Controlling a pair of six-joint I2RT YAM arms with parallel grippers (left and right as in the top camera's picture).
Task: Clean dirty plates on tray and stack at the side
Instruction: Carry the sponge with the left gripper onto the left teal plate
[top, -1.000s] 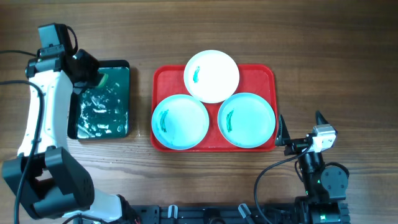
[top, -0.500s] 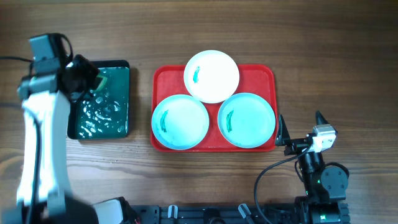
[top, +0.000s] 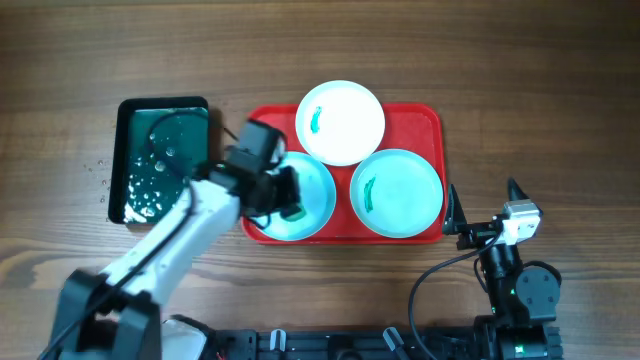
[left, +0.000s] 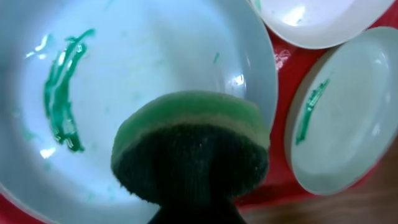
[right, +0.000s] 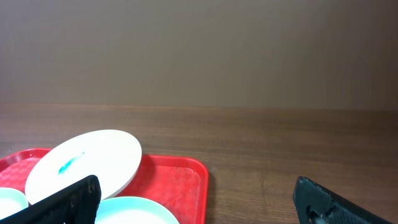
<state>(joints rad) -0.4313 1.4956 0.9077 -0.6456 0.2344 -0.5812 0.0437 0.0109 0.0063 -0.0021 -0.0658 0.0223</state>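
Visibly, the tray (top: 426, 124) runs lengthwise left-right.

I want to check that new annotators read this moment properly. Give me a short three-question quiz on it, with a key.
1. The white plate, the left turquoise plate and the right turquoise plate lie on the red tray. How many of them bear a green smear? A) one B) two C) three
2. True or false: the left gripper holds the sponge over the white plate.
3. Is the right gripper open or shut?
Key: 1. C. 2. False: it is over the left turquoise plate. 3. Open.
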